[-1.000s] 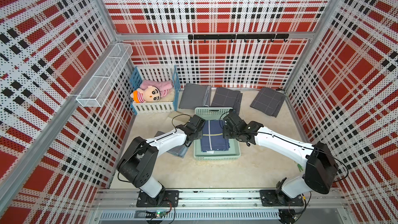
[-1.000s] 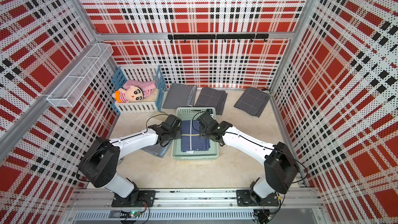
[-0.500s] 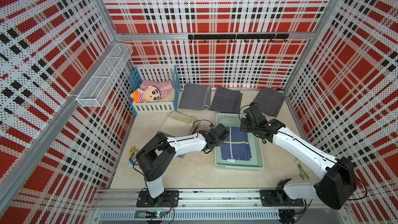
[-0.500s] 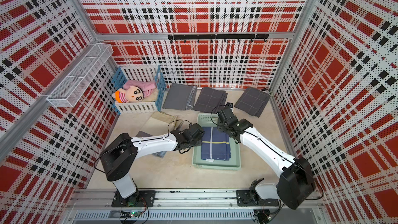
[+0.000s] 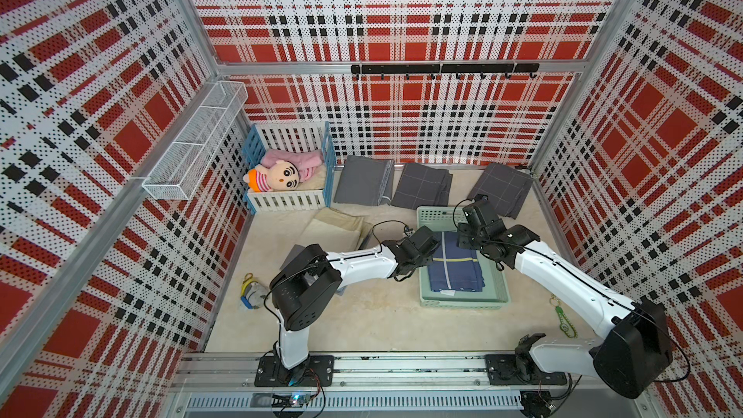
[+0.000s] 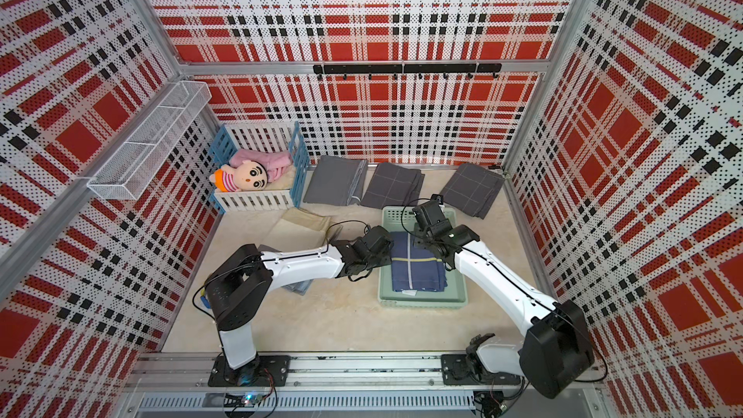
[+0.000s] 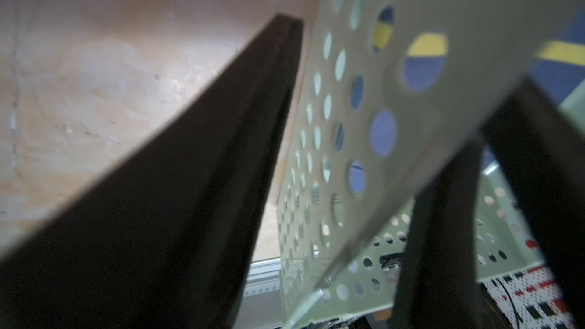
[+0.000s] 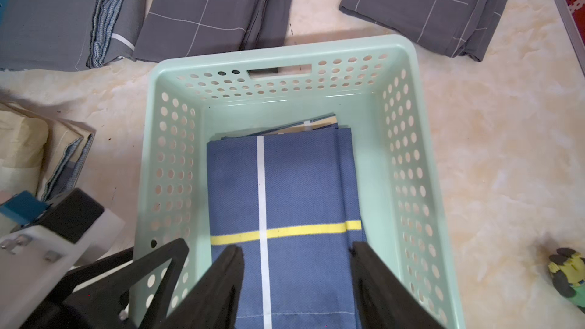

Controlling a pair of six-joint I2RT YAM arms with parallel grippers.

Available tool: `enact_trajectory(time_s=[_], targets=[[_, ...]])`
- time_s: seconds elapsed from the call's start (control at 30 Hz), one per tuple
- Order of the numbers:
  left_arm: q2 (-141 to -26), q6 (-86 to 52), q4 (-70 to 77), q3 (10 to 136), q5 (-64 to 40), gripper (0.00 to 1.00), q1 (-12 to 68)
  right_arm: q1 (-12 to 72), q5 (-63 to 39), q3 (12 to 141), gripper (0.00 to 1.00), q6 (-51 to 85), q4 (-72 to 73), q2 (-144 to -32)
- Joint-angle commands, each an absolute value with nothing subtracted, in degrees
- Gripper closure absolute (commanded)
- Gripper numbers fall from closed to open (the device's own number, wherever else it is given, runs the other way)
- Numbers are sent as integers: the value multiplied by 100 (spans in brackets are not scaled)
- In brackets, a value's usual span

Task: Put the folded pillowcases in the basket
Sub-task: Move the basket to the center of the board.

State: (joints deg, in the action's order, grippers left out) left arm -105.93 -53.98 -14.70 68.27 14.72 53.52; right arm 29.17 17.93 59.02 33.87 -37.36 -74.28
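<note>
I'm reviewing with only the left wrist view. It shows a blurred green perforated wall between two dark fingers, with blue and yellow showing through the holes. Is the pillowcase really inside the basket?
Observer: Yes. The right wrist view shows the blue pillowcase lying folded flat on the basket floor.
Operator: Is the right gripper holding it?
Observer: No. The right gripper hangs over it, jaws apart, gripping nothing.
Operator: Anything beyond the basket?
Observer: Three grey folded cloths lie on the table there.
</note>
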Motion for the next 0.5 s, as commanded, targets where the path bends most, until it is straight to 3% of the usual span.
enact_trajectory(time_s=[0.0, 0.17, 0.33, 0.47], targets=[[-10005, -5269, -1463, 6717, 1578, 50, 5349, 2894, 1744, 5861, 39, 3323, -3587, -7421], [-9290, -4886, -2189, 6394, 2274, 50, 4843, 2984, 1396, 5843, 40, 3386, -3395, -7528], [-8802, -4526, -2274, 5377, 1851, 54, 3168, 3678, 1411, 6012, 41, 3490, -3212, -7838], [-8692, -4489, -2149, 4823, 1573, 56, 2381, 3918, 1003, 6107, 41, 3662, -2943, -8031]])
